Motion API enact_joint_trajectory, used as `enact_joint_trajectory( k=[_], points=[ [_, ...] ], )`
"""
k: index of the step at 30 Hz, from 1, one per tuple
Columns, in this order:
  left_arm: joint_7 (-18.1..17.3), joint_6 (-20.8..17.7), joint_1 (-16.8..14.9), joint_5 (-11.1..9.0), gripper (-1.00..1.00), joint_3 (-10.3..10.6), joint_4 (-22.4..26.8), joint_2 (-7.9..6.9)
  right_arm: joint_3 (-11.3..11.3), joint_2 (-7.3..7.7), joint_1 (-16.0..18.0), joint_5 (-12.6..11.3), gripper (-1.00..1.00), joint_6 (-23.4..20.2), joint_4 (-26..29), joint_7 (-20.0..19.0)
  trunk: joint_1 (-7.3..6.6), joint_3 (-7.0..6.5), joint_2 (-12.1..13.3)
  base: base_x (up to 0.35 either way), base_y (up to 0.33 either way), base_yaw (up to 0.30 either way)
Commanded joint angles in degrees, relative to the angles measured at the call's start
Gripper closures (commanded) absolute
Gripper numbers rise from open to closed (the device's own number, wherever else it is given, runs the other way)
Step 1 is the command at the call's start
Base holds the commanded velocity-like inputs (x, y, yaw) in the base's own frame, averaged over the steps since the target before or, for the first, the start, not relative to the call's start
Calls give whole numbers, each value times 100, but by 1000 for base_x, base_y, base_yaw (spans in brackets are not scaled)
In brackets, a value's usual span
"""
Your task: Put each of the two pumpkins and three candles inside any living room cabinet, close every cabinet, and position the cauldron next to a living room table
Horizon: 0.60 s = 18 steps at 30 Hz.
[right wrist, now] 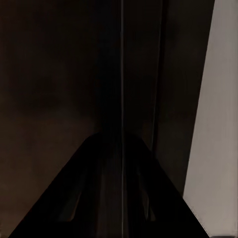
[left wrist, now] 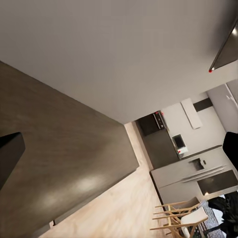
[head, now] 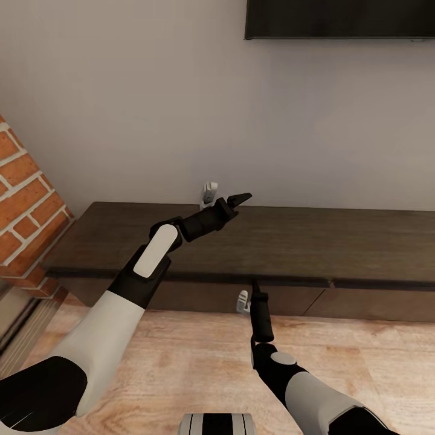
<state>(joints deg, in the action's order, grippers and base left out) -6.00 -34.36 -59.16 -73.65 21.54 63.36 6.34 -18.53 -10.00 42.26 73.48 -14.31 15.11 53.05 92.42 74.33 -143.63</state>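
Pale grey wall (head: 121, 109) filled the far side of the head view, with the lower edge of a dark screen (head: 338, 19) mounted on it at the upper right. At the left stood a corner of red brick (head: 24, 211). Light wooden floor (head: 181, 362) covered the near part of the room.

Against the wall stood the cabinet (head: 338, 241), long, low and dark brown, reaching from the brick corner to the right edge of the picture. Its flat fronts looked closed, with only thin seams between them. Its top was bare wood.

The left gripper (head: 237, 199) was held above the far part of the cabinet top, near the wall, pointing to the right. Whether its fingers were apart or together could not be told; in the left wrist view one dark finger (left wrist: 9, 156) showed over the cabinet top (left wrist: 64, 163), and far behind was a grey kitchen (left wrist: 188, 158) with pale wooden chairs (left wrist: 181, 218).

The right gripper (head: 256, 289) pointed at the cabinet front, just under the edge of the top. In the right wrist view its fingers (right wrist: 74, 198) seemed to lie together, very near the dark front (right wrist: 59, 74) and a thin vertical seam (right wrist: 121, 59).
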Motion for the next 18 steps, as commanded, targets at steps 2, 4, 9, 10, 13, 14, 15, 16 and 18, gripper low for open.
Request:
enact_joint_trajectory(
  k=[2,4,9,10,13,14,15,16,18],
  points=[
    [2,0,1,0,-100,-1,1,-1,136,0,9,-70,100,46,3,-12,0,-1,0,0,0,0],
    [-1,0,1,0,-100,-1,1,-1,133,0,10,-71,100,54,4,-13,0,-1,0,0,0,0],
    [-5,0,1,-2,-100,-4,-1,-1,133,0,10,-63,100,59,1,-14,0,-1,0,0,0,0],
    [-5,0,1,-4,-100,-5,-4,-1,134,0,10,-63,100,59,0,-14,0,-1,0,0,0,0],
    [-6,0,1,-7,-100,-1,0,-1,135,0,10,-62,100,61,0,-14,0,-1,0,0,0,0],
    [-6,0,1,-9,-100,-8,5,-1,131,0,10,-53,100,61,-8,-14,0,-1,0,-49,0,0],
    [-6,0,1,-9,-100,-6,3,-1,131,0,10,-53,100,61,-8,-13,0,-1,0,-121,0,0],
    [-6,0,1,-9,-100,-6,2,-1,131,0,10,-53,100,60,-9,-12,0,-1,0,-197,0,0],
    [-6,0,1,-9,-100,-8,1,-1,130,0,10,-53,100,61,-9,-10,0,-1,0,-257,0,0]
  ],
)
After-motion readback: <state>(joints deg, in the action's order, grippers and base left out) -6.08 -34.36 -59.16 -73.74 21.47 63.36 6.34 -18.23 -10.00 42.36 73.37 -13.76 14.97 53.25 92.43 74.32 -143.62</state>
